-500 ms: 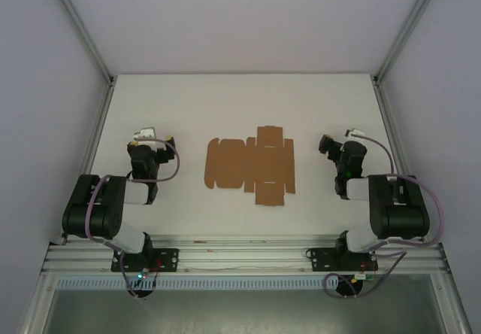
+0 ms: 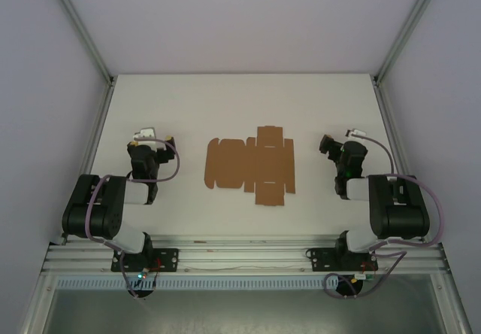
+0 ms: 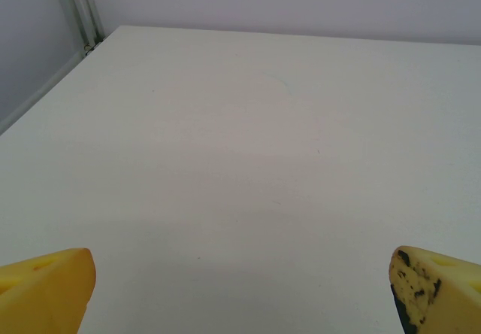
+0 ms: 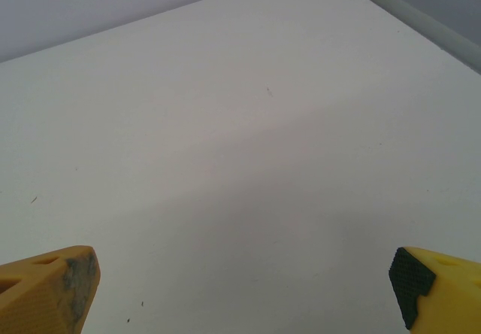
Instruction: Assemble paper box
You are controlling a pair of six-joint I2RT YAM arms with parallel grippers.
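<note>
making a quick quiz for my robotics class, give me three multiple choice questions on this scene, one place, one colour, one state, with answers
1. Where on the table does the paper box lie?
A) far left corner
B) the middle
C) over the near edge

2. What colour is the paper box?
A) brown
B) white
C) blue

3. The left gripper and right gripper are:
A) both shut
B) one shut on the box
C) both open, empty

Answers:
1 B, the top view shows it flat mid-table.
2 A, kraft brown against the white table.
3 C, each wrist view shows jaws wide apart over bare table.
</note>
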